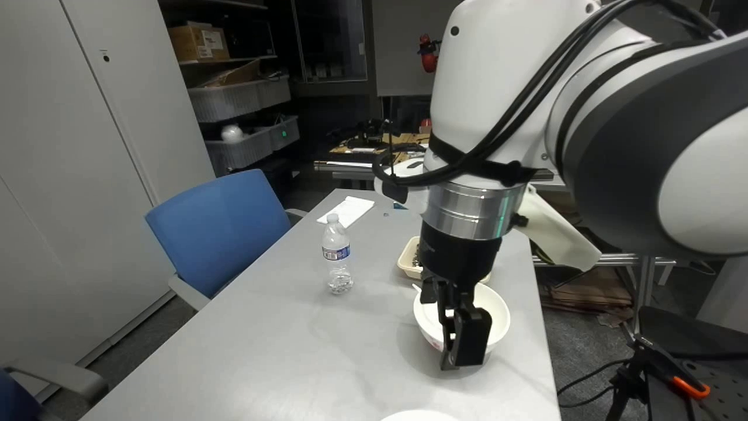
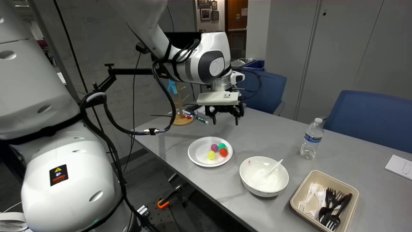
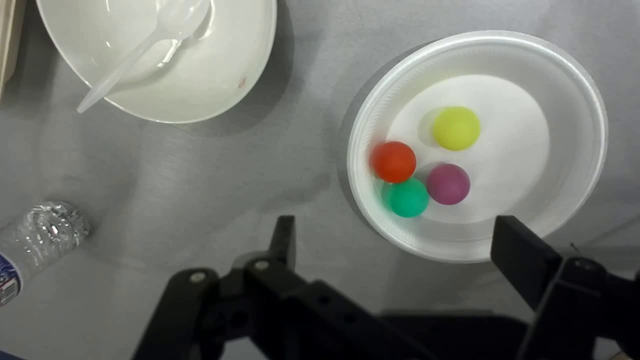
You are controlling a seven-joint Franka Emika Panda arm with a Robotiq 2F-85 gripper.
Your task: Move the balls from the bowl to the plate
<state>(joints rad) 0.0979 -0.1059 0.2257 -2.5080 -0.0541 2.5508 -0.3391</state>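
Note:
Several balls lie on the flat white plate (image 2: 198, 151): a yellow ball (image 2: 211, 155), an orange-red ball (image 2: 223, 152), a green ball (image 2: 222, 146) and a purple ball (image 2: 214, 148). The wrist view shows the yellow (image 3: 456, 128), orange-red (image 3: 394, 162), green (image 3: 408, 197) and purple (image 3: 448, 184) balls inside the plate's rim (image 3: 592, 125). The white bowl (image 2: 265, 191) holds a white spoon (image 2: 274, 167) and no visible ball. My gripper (image 2: 226, 124) is open and empty, raised above the table beside the plate. In an exterior view it (image 1: 461, 354) hangs in front of the bowl (image 1: 497, 310).
A beige tray (image 2: 307, 185) with forks and other cutlery stands beside the bowl. A water bottle (image 2: 311, 139) stands upright farther back. A wooden stand (image 2: 182, 120) and markers (image 2: 202, 120) are at the table's far end. Blue chairs (image 1: 222, 228) stand along one side.

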